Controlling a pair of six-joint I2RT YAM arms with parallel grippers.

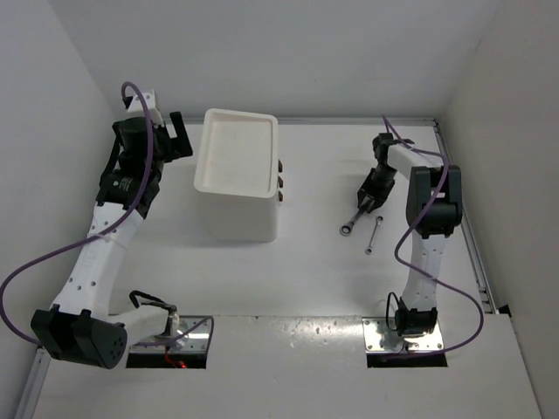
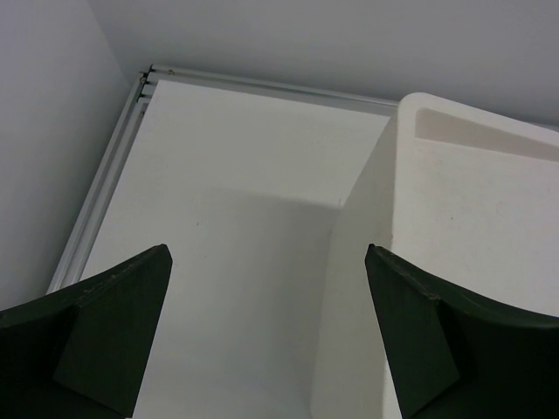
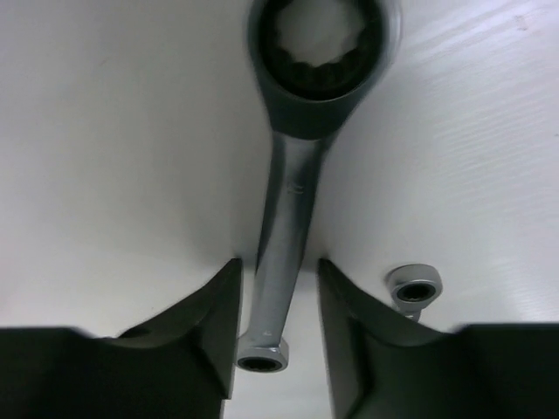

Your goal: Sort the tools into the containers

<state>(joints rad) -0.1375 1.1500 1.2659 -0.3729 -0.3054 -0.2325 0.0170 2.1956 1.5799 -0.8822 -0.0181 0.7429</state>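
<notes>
The white drawer box (image 1: 236, 205) stands left of centre, its tray top (image 1: 203, 166) bare and its dark knobs (image 1: 280, 181) facing right. The longer silver wrench (image 1: 349, 226) lies flat on the table, and the shorter wrench (image 1: 374, 234) lies just to its right. My right gripper (image 1: 365, 205) is down at the table, open, straddling the longer wrench's shaft (image 3: 288, 209) with its fingers (image 3: 205, 314) on either side. The shorter wrench's ring end (image 3: 415, 288) shows beside the right finger. My left gripper (image 1: 179, 135) is open and empty beside the box's upper left corner (image 2: 454, 227). Pliers and scissors are out of view.
White walls close in the table on the left, back and right. A metal rail (image 1: 472, 244) runs along the table's right edge, and another (image 2: 100, 183) along the left. Purple cables loop from both arms.
</notes>
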